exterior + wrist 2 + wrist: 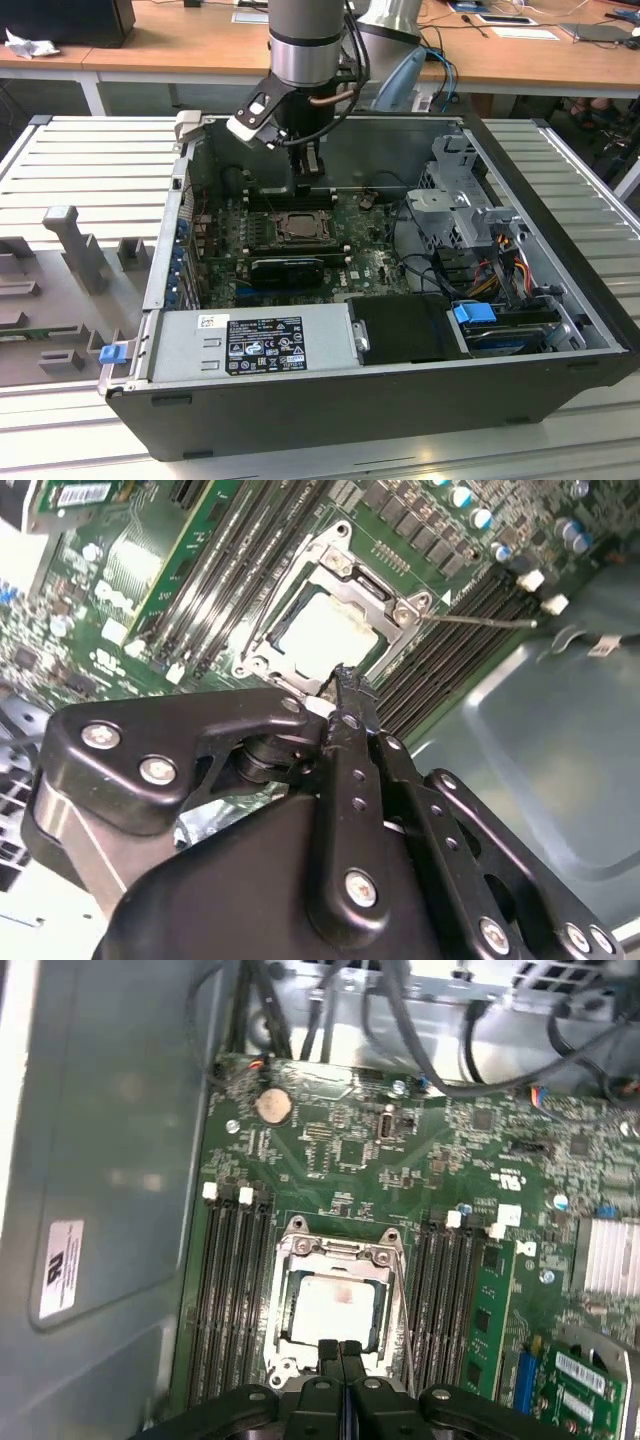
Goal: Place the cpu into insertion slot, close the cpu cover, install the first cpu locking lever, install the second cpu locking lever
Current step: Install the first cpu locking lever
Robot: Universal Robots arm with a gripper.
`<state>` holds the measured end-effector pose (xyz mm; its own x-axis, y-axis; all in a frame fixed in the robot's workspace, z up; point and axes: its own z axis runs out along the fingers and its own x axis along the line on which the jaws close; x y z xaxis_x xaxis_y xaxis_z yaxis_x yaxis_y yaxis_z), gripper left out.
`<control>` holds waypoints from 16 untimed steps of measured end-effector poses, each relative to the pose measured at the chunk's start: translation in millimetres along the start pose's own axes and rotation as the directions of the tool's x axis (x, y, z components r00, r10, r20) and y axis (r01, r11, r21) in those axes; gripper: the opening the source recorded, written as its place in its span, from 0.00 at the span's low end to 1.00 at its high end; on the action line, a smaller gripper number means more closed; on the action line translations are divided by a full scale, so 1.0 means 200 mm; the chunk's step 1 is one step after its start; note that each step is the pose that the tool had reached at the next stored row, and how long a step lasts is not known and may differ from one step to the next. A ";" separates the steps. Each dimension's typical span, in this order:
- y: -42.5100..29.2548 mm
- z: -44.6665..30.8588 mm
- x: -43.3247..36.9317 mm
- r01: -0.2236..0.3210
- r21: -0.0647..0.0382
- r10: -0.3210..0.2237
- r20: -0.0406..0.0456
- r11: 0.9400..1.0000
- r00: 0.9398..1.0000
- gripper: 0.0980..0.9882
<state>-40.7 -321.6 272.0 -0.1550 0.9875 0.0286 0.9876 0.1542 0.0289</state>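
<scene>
Open computer case (380, 410) lies flat with the arm reaching down into it. The grey power supply (250, 340) sits along the near wall and the green board (370, 255) covers the floor.

Insertion slot (297, 228) is mid-board, with banks of long black memory slots (235, 1290) on both sides of it.

Cpu cover (336, 1253) is a thin silver-grey frame with a square window. It lies flat on the slot rather than tilted up.

Cpu (335, 1305) is seated in the slot and shows through the window. It is a pale, flat square with a silver-beige face that looks washed out under the light, and it sits level and square to the frame.

In the second wrist view a thin wire lever (480, 620) runs out from a slot corner across the memory slots, angled away from the frame.

Gripper (340, 1348) has its black fingers (327, 1360) pressed together with no gap, and nothing shows between them.

In both wrist views the fingertips sit at the edge of the cover frame, at the middle of one side. The cpu is just beyond the tips and not between them. Can't tell whether the tips touch the frame or hang just above it.

In the exterior view the gripper (306, 185) comes straight down at the far edge of the slot.
</scene>
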 end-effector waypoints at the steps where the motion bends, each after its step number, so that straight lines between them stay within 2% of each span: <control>1: 0.000 0.000 0.000 0.016 0.000 -0.016 0.000 1.000 1.000 0.01; 3: 0.000 0.000 0.000 0.080 0.002 -0.080 -0.002 0.997 0.997 0.01; 7: 0.000 0.000 0.000 0.143 0.004 -0.143 -0.004 0.990 0.990 0.01; 9: 0.000 0.000 0.000 0.204 0.005 -0.204 -0.006 0.979 0.979 0.01; 15: 0.000 0.000 0.000 0.293 0.007 -0.293 -0.010 0.956 0.956 0.01; 16: 0.000 0.000 0.000 0.331 0.008 -0.331 -0.011 0.944 0.944 0.01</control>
<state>-40.7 -321.6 272.0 -0.4732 0.8805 0.0286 0.8809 0.4724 0.0288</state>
